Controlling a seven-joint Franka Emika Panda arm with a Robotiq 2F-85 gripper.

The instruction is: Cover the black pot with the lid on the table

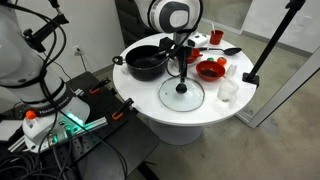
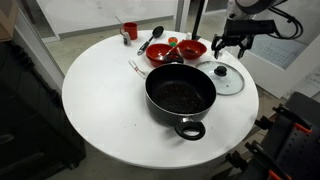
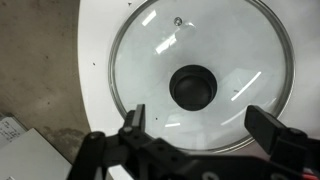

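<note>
Your gripper [image 3: 196,113] hangs over the lid [image 3: 150,50] with its jaws spread wide and nothing between them. In the wrist view the two fingers [image 3: 135,122] stand on either side of the black knob [image 3: 193,85], which sits roughly midway between them. The fingertips do not touch the glass. In an exterior view the gripper [image 2: 230,45] appears to be a little above the lid [image 2: 228,78], not on it.

The lid lies flat on the table [image 2: 100,100], knob up, close to the table's edge. It is just beside the pot [image 2: 180,95], and the pictures do not settle whether the two rims touch. The pot stands uncovered near the middle of the table, one short handle pointing toward the camera.

In an exterior view the arm comes straight down – gripper [image 1: 181,62] over lid [image 1: 182,95], with the pot [image 1: 147,62] next to them on the table [image 1: 140,92].

Behind the pot are two red bowls [image 2: 190,47] side by side. A black spoon [image 2: 155,35] and a red mug [image 2: 129,31] lie farther back.
</note>
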